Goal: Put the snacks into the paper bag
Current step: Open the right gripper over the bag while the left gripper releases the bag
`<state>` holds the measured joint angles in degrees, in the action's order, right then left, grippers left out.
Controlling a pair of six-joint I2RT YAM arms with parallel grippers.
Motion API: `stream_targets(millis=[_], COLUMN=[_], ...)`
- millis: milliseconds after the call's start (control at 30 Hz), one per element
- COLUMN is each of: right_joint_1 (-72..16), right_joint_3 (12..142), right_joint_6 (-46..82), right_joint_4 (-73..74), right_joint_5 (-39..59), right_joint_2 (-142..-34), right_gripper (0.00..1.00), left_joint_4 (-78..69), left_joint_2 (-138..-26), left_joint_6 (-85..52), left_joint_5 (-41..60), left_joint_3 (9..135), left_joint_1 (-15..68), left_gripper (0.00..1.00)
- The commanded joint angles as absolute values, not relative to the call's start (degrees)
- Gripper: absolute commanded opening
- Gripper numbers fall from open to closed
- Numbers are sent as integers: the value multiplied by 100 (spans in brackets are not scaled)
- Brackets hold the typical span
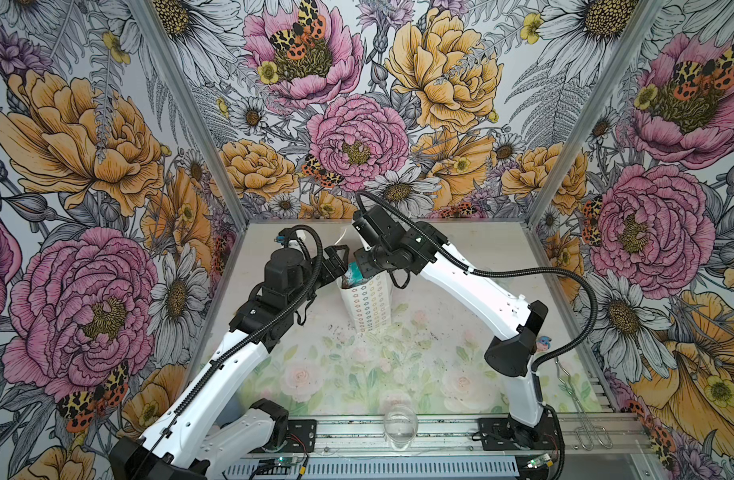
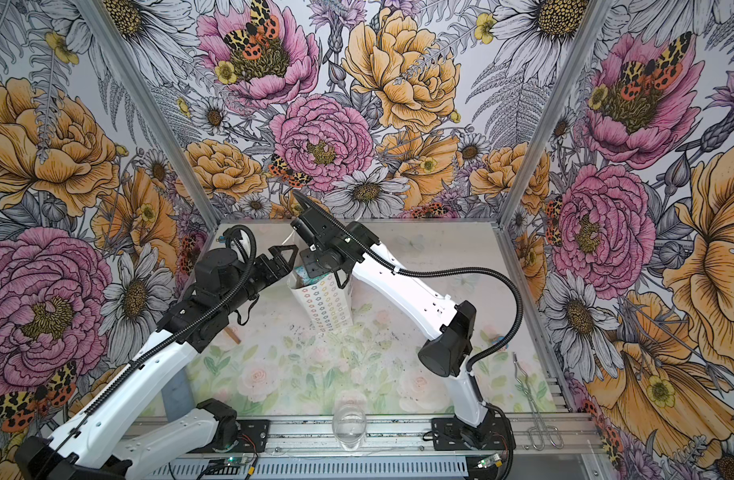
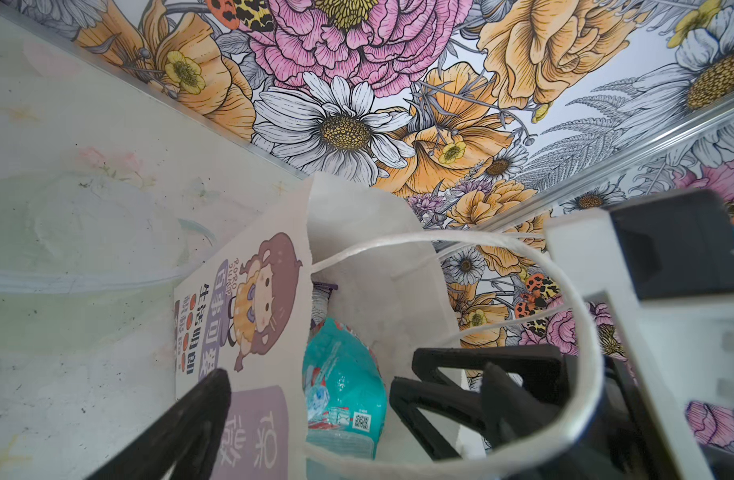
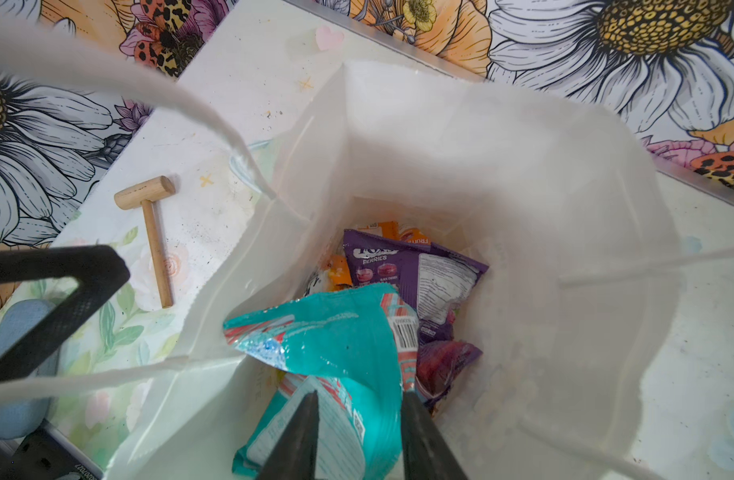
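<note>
The white paper bag (image 1: 371, 307) stands upright mid-table, its ring-printed side showing in both top views (image 2: 327, 307). A teal snack packet (image 4: 336, 345) sticks up at the bag's mouth (image 1: 354, 276), bent over. My right gripper (image 4: 359, 395) reaches down into the bag with its fingers open above that packet. Deeper inside lie a purple packet (image 4: 431, 274) and orange packets (image 4: 381, 228). My left gripper (image 3: 311, 386) is open beside the bag, both fingers outside it, and holds nothing.
A small wooden mallet (image 4: 149, 224) lies on the mat left of the bag (image 2: 233, 334). A clear glass (image 1: 400, 428) stands at the front edge. Metal tongs (image 1: 581, 411) lie at the front right. A white cord handle (image 3: 481, 241) loops round the left gripper.
</note>
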<state>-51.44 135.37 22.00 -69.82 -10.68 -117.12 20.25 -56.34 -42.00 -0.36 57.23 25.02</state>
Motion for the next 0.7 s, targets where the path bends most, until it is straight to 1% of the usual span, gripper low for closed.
stream_targets(millis=[0,200,300,400,567,667], right_joint_1=[-5186,-5186,-5186,-5192,-5194,-5194], right_joint_3=[13793,13939,13907,13784,13174,12655], right_joint_6=[2071,1947,1835,1691,1339,1147], right_joint_4=[-6883,-6895,-6909,-6952,-6966,-6962], right_joint_5=[-1013,-839,-790,-848,-1355,-1935], right_joint_2=[-11450,-11161,-10879,-10506,-9651,-9088], right_gripper=[36,38,39,39,42,43], left_joint_4=[2188,2303,2308,2435,2703,2733], left_joint_2=[-5391,-5063,-4837,-4582,-4254,-4110], left_joint_6=[-4052,-3991,-3890,-3779,-3499,-3340], left_joint_5=[18,59,101,-66,-425,-655], left_joint_3=[5997,6103,6183,6263,6372,6363], left_joint_1=[2540,2538,2557,2554,2550,2551], left_gripper=[99,99,99,99,99,99])
